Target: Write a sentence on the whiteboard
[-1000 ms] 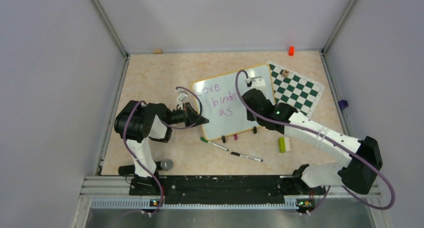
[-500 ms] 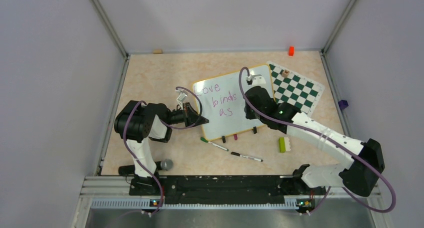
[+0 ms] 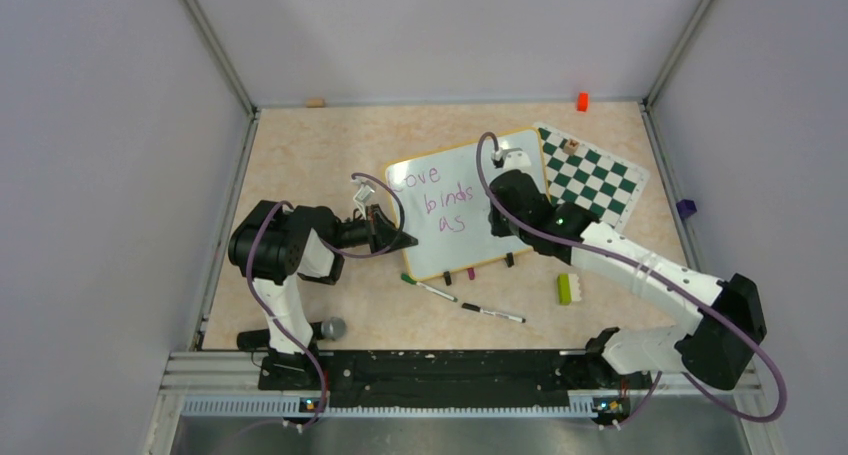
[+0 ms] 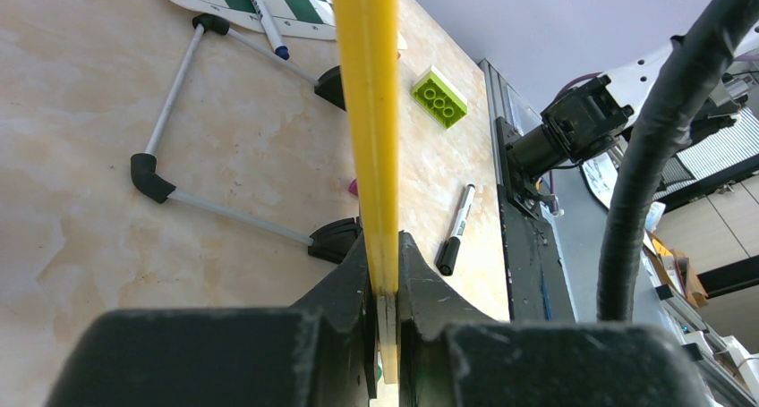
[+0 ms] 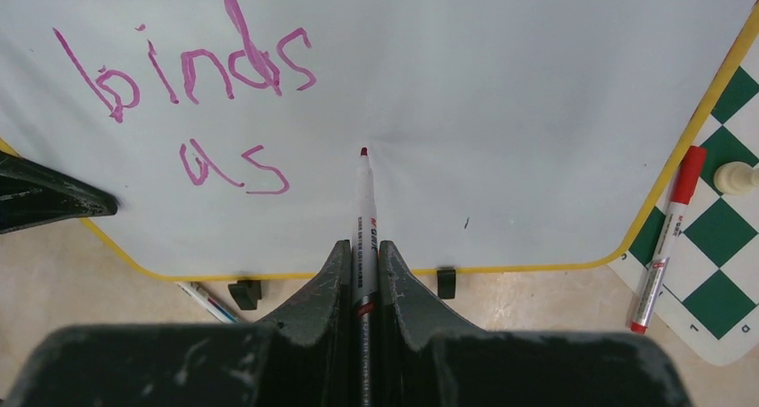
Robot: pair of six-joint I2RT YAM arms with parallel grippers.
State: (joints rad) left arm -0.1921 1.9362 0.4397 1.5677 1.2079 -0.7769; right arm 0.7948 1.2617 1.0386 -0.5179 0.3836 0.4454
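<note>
Whiteboard (image 3: pixel 440 253): mid-table between the two arms, right edge just beside the chess mat (image 3: pixel 598 183); the right arm covers its right part in the top view.
Sentence (image 3: pixel 447 200): purple words "Love", "binds", "as" on three lines; the first letter is loopy and hard to read. The right wrist view cuts off the top line.
Left gripper (image 4: pixel 383 257): fingers pinched tight on the board's yellow frame. This view sees the board edge-on, so its face is hidden.
Right gripper (image 5: pixel 362 257): fingers closed around a marker (image 5: pixel 364 201), tip at the board right of "as"; actual contact is unclear.
Red marker (image 5: pixel 667 237): lies on the mat.
White chess piece (image 5: pixel 738 176): cut off by the frame edge.
</note>
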